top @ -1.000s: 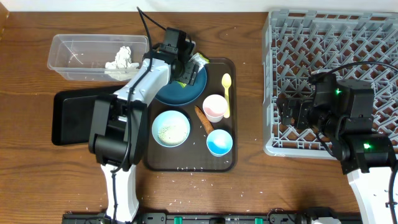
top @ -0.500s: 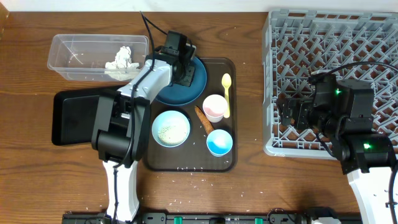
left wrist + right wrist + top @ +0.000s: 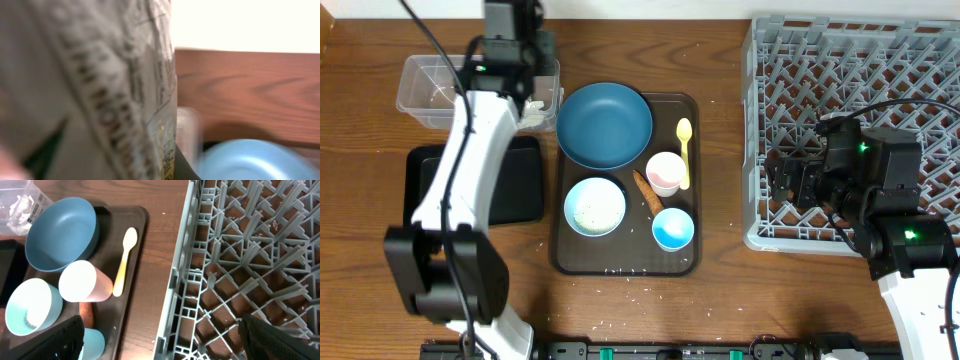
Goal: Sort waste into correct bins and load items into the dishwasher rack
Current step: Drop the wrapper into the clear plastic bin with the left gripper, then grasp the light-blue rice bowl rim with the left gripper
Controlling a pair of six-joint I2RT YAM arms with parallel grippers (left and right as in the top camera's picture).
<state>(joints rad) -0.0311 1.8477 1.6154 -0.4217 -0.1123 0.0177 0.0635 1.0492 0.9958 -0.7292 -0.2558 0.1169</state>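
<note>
In the overhead view my left gripper (image 3: 512,40) is raised over the right end of the clear tub (image 3: 425,88). The left wrist view is filled by the yellow-green wrapper (image 3: 100,90), held shut in the jaws, with the dark-blue plate (image 3: 250,160) blurred below. Crumpled tissue (image 3: 20,210) lies in the tub. On the brown tray (image 3: 685,258) sit the plate (image 3: 605,125), light-blue bowl (image 3: 594,205) with rice, pink cup (image 3: 666,172), blue cup (image 3: 673,229), yellow spoon (image 3: 684,150) and carrot (image 3: 646,190). My right gripper (image 3: 165,340) hangs open over the rack's (image 3: 850,90) left edge.
The shallow black tray (image 3: 515,185) lies left of the brown tray, partly under my left arm. Loose rice grains (image 3: 620,290) are scattered on the wood in front of the brown tray. The rack fills the right side of the table.
My left gripper closed on the wrapper at the plate's far rim, then lifted and swung left over the clear tub. The plate now shows bare. The right arm has not moved.
</note>
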